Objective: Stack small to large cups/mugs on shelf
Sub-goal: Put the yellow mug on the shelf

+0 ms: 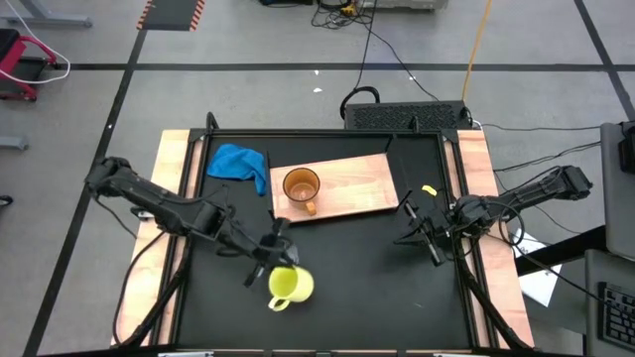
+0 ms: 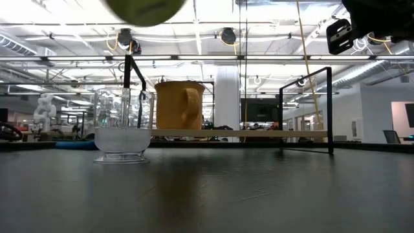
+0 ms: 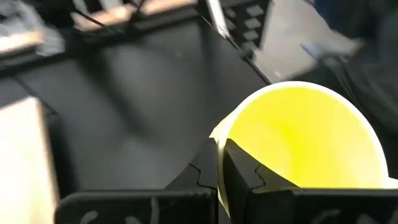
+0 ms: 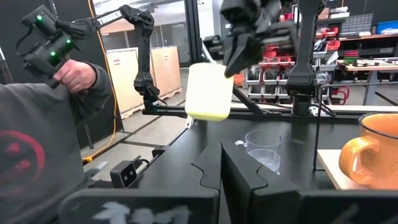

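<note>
The big orange-brown mug (image 1: 301, 187) stands upright on the wooden shelf (image 1: 357, 186). The yellow mug (image 1: 289, 285) is up in the air, held upright. The little clear glass cup (image 2: 121, 125) stands on the dark surface (image 1: 377, 278).

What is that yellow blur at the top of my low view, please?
Observer: It is the yellow mug, lifted off the table; the left gripper pinches its rim.
Operator: Is the glass already on the board?
Observer: No, the glass stands on the black table, just off the board.
Operator: And the orange mug?
Observer: The orange mug sits on the board's left part. The right gripper waits off the board's right end.
</note>
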{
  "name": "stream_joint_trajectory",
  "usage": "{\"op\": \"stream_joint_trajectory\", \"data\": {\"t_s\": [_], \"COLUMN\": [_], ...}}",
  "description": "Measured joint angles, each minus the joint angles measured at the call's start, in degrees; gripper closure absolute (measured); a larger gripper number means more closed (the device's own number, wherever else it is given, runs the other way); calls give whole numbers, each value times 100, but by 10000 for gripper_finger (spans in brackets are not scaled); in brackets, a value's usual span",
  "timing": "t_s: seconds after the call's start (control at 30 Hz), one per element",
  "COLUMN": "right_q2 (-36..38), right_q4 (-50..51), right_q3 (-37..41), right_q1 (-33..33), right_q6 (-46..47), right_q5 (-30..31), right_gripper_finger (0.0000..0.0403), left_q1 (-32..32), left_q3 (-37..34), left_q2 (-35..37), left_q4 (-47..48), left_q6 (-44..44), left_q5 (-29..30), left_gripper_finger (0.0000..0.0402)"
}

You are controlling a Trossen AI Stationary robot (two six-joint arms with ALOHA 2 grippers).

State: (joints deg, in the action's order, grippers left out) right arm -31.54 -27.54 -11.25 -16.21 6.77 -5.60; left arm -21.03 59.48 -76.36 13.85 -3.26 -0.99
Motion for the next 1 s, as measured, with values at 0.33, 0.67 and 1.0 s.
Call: {"op": "stream_joint_trajectory", "data": {"t_s": [0.33, 0.67, 1.0], "right_q2": [1, -1, -3], "right_q4": [12, -5, 41], "right_q3": [0, -2, -2], "right_q1": [-2, 0, 0], "right_q6": [-38, -40, -40], "right_q5": [-1, 0, -1], "right_gripper_finger": [403, 403, 403], "left_q1": [531, 1298, 2069], "left_q3": [0, 812, 2368], "left_q2": [35, 29, -248], "left_q4": [-1324, -1253, 87], "left_q6": [555, 472, 528], "left_q5": [710, 795, 786], "left_gripper_finger": [397, 397, 397]}}
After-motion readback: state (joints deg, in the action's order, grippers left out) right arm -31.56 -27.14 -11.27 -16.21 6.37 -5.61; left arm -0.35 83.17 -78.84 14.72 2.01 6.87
